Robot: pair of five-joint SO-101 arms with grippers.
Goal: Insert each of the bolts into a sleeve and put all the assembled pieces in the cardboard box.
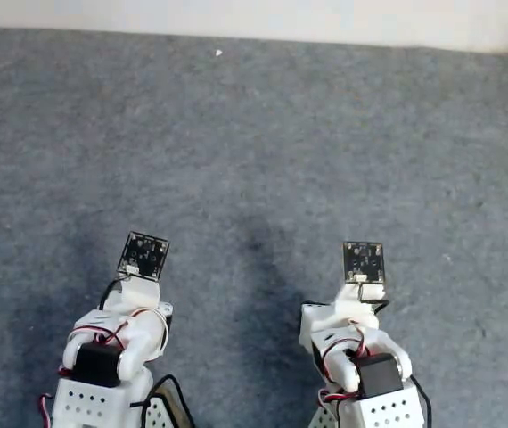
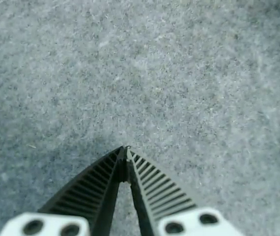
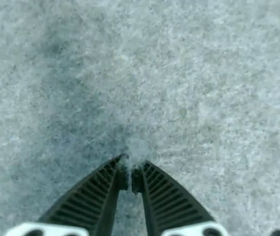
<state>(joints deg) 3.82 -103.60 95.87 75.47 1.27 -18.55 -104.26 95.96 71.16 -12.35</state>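
Note:
My left gripper [image 2: 126,151] is shut, its two ribbed black fingers meeting at the tips just above the grey felt, with nothing between them. My right gripper [image 3: 130,172] is shut as well, the ribbed fingers nearly touching at the tips and holding nothing. From above, the left arm [image 1: 122,339] sits folded back at the near left edge of the table. The right arm [image 1: 358,352] sits the same way at the near right. Each carries a small dark camera board, which covers the fingers in that view.
Grey felt [image 1: 254,152] covers the table from the arms out to a pale strip [image 1: 254,16] along the far edge. A small white speck [image 1: 218,53] lies near that far edge.

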